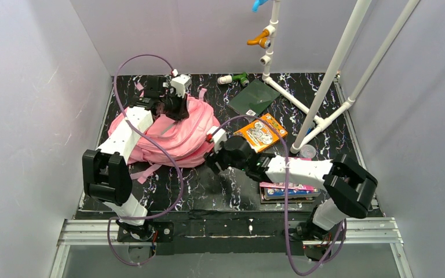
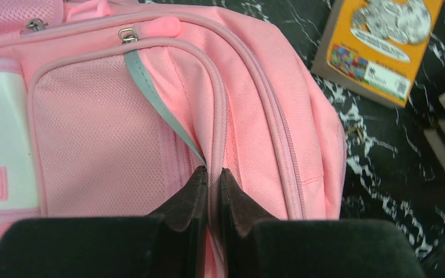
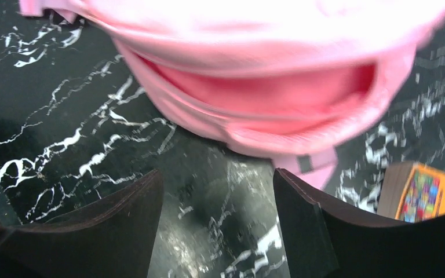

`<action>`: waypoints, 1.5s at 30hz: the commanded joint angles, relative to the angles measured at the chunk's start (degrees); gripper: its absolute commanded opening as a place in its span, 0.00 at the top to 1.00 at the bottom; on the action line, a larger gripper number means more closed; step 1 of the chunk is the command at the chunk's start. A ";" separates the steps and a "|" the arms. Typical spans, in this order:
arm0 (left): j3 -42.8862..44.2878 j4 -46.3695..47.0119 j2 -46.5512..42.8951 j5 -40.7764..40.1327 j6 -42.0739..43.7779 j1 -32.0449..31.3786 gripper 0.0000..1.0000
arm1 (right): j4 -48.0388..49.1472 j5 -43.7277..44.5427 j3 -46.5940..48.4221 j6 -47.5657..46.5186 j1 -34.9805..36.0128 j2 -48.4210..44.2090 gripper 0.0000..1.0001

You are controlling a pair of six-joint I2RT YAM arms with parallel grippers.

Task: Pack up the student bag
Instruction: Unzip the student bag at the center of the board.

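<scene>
The pink student bag (image 1: 174, 136) lies flat on the black marbled table at the left of the top view. My left gripper (image 1: 172, 107) is over its far part, shut on a raised fold of pink fabric by a zip seam (image 2: 213, 174). The bag fills the left wrist view (image 2: 150, 116), with a grey stripe and zip pulls in sight. My right gripper (image 1: 213, 162) is open and empty just off the bag's near right edge. In the right wrist view the bag's gaping pink opening (image 3: 266, 92) lies just beyond my open fingers (image 3: 217, 200).
An orange book (image 1: 261, 132) lies right of the bag, also in the left wrist view (image 2: 376, 46). A dark green book (image 1: 254, 97) lies farther back. A stack of books (image 1: 287, 190) sits under my right arm. A white pipe frame (image 1: 324, 98) stands at the right.
</scene>
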 commanded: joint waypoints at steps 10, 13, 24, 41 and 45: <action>-4.38 -3.59 -6.79 13.15 18.50 0.87 1.00 | -3.03 -17.70 -2.97 16.65 -14.77 -5.84 0.22; -7.14 0.69 -9.19 4.98 12.59 0.72 1.00 | -3.64 -18.55 -1.47 16.80 -15.20 -4.02 0.23; -19.68 3.63 -25.56 -17.67 -11.62 0.51 0.44 | -25.02 -4.07 1.91 12.04 -20.22 -8.68 0.22; -10.80 -4.42 -8.06 -28.91 -13.90 -18.27 0.09 | -25.28 -5.22 0.22 18.38 -21.65 -13.55 0.18; -11.25 -4.81 -0.73 -34.44 -14.21 -20.64 0.09 | -24.37 -5.97 1.09 18.20 -22.22 -12.04 0.18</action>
